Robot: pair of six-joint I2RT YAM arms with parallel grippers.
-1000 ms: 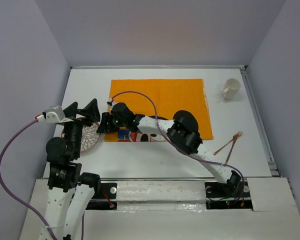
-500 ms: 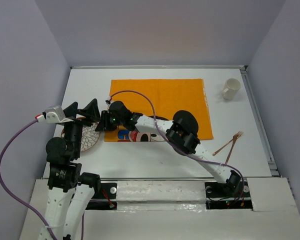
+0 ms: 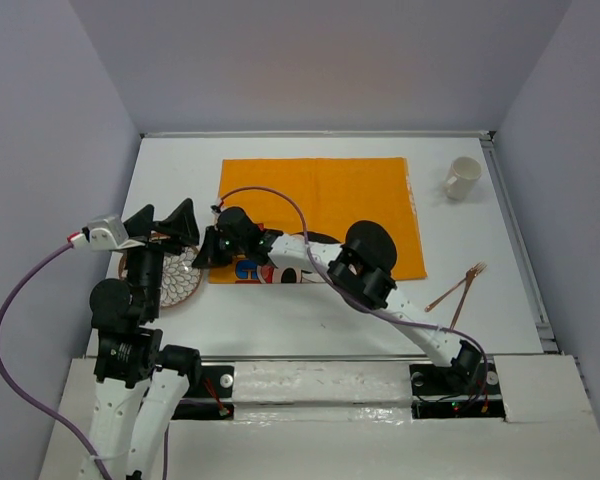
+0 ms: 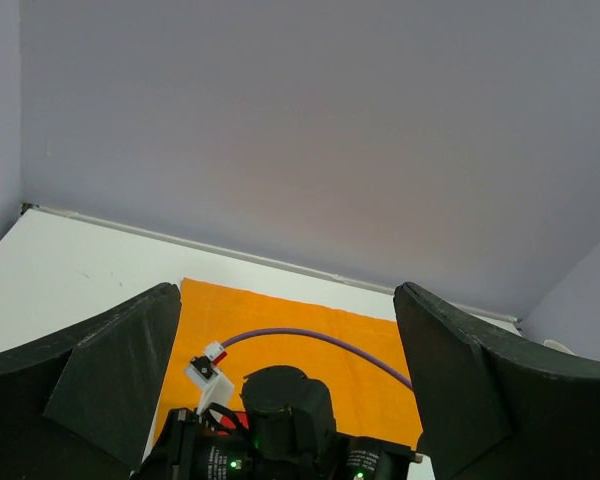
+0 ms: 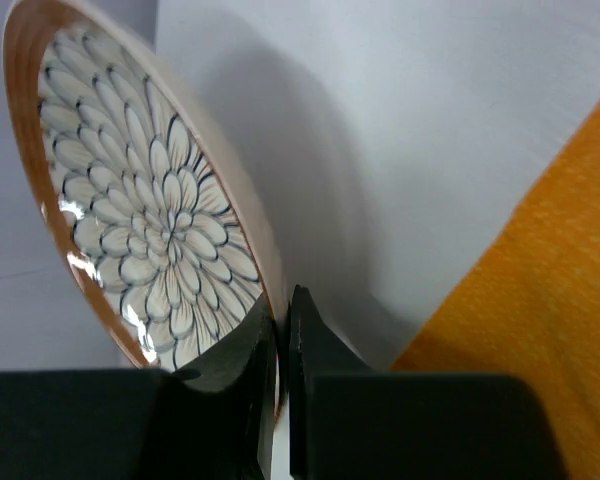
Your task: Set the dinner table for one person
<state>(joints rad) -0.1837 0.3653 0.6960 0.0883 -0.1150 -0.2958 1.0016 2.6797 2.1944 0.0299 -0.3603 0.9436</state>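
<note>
right tool (image 5: 280, 330) clamped on the plate rim, plate step underway
its jaws pinch the brown edge of the flower-pattern plate (image 5: 150, 230), which sits on the bench (image 3: 310, 310) just left of the orange mat (image 3: 320, 190). left tool (image 3: 164, 215) hangs wide open above it, grasping nothing. my guess: next comes a steady, level carry onto the mat without the thin rim slipping. bench is plain matte white, flat, lying under everything.

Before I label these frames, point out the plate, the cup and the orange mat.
plate (image 5: 155, 235), right wrist view, flower pattern centre
cup (image 3: 462, 178), top view, side wall
orange mat (image 3: 330, 190), top view, bare far half
</note>
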